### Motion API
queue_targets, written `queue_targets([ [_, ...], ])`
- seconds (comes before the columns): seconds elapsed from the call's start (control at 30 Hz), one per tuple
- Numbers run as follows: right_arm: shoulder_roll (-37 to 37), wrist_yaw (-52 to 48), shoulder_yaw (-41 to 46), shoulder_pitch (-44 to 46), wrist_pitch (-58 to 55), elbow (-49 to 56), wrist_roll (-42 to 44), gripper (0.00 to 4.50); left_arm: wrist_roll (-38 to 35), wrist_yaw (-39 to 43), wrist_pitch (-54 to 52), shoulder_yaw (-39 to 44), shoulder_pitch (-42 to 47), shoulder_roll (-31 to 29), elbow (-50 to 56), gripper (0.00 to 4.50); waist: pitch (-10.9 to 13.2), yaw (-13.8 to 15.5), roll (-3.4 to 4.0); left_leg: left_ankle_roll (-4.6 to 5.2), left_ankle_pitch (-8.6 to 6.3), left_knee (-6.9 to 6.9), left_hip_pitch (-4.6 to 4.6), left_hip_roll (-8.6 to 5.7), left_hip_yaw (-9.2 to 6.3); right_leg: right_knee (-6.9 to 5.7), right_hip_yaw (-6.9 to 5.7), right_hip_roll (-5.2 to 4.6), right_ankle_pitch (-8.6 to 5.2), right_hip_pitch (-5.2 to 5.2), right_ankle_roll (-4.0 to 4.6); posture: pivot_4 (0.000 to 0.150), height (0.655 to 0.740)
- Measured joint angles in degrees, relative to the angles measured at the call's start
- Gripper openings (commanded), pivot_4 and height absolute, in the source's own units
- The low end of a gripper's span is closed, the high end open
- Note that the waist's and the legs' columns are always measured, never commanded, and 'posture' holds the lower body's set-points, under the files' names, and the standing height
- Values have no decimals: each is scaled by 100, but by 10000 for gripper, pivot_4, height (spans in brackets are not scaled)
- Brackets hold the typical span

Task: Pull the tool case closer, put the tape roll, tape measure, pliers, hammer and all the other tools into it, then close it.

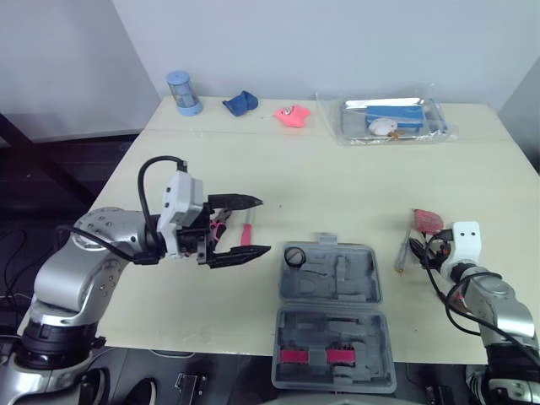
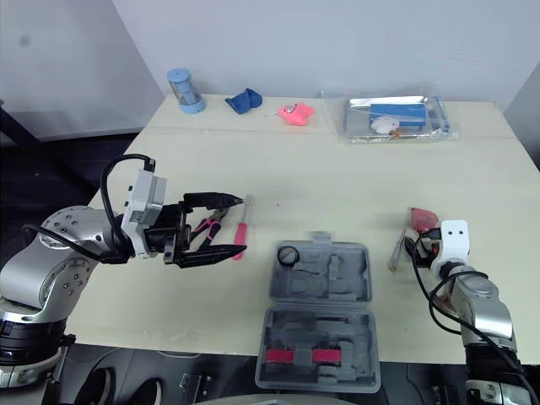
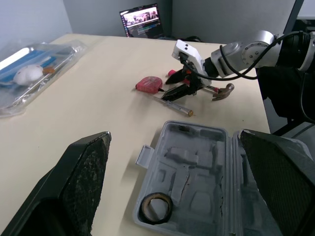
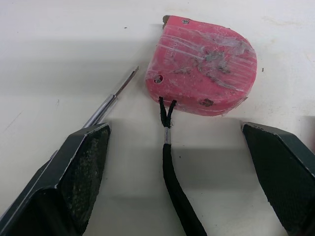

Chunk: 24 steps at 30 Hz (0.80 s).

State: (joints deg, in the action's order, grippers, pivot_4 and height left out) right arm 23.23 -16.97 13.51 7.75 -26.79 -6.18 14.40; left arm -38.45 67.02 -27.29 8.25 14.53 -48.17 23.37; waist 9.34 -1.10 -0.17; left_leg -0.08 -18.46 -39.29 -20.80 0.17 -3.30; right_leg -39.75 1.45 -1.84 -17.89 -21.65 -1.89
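Observation:
The grey tool case lies open at the table's front edge, with the black tape roll in its far left pocket. My left gripper hovers open and empty just left of the case, over the pink-handled pliers and a red screwdriver. At the right, my right gripper is open, with the red tape measure just beyond its fingertips and the measure's black strap between them. A thin screwdriver lies beside it. The hammer lies close behind the right gripper.
Along the far edge stand a blue cup, a blue cloth, a pink toy and a clear plastic bag with items inside. A laptop stands off the table to the right.

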Motion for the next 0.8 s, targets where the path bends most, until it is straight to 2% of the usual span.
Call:
queue_targets([
  [0.03, -3, 9, 2, 14, 3, -13, 0, 34032, 0, -2, 0, -3, 0, 1, 18, 45000, 0, -1, 0, 0, 0, 0, 1, 0, 0, -1, 0, 0, 0, 0, 0, 1500, 7400],
  [0.07, -11, 13, 4, 15, 11, -20, 2, 28327, 0, -3, 0, -4, 0, 3, 29, 45000, 0, 0, 0, 1, 0, 0, 1, 0, 0, -1, 0, 0, 0, 0, 0, 1500, 7400],
  [0.17, -37, 32, 53, 17, 24, -39, 11, 16305, 0, -25, 0, -5, -1, 8, 36, 45000, 0, 0, 0, 3, -2, 0, 1, 0, 0, -1, 0, 0, 0, 0, 0, 1500, 7400],
  [0.2, -37, 36, 64, 17, 22, -40, 11, 9710, 0, -36, 0, -5, -5, 8, 36, 45000, 0, 0, 0, 3, -2, 0, 1, 0, 0, -1, 0, 0, 0, 0, 0, 1500, 7400],
  [0.23, -37, 39, 69, 17, 20, -40, 11, 6365, 0, -44, 0, -5, -13, 8, 37, 45000, 0, -1, 0, 2, -1, 0, 1, 0, 1, -1, 1, 0, 0, 0, 0, 1500, 7400],
  [0.27, -37, 38, 69, 16, 21, -40, 12, 719, 0, -50, 1, -5, -18, 8, 37, 45000, 0, -1, 0, 1, 0, 0, 0, 0, 0, 0, 1, 0, 0, 0, 0, 1500, 7400],
  [0.6, -36, 17, 76, -146, -36, 163, 18, 719, 0, -47, 16, -5, -50, 15, 40, 45000, 0, 10, 0, 6, -3, 0, -1, 0, -2, 1, -1, 0, 0, 0, 0, 1500, 7400],
  [0.8, 11, -150, -26, -860, -442, 1144, 94, 719, 1, 6, 46, -26, -73, 46, 39, 45000, 1, 16, 2, 7, -4, 2, -4, 1, -4, 4, -2, 0, 0, -1, 0, 1500, 7400],
])
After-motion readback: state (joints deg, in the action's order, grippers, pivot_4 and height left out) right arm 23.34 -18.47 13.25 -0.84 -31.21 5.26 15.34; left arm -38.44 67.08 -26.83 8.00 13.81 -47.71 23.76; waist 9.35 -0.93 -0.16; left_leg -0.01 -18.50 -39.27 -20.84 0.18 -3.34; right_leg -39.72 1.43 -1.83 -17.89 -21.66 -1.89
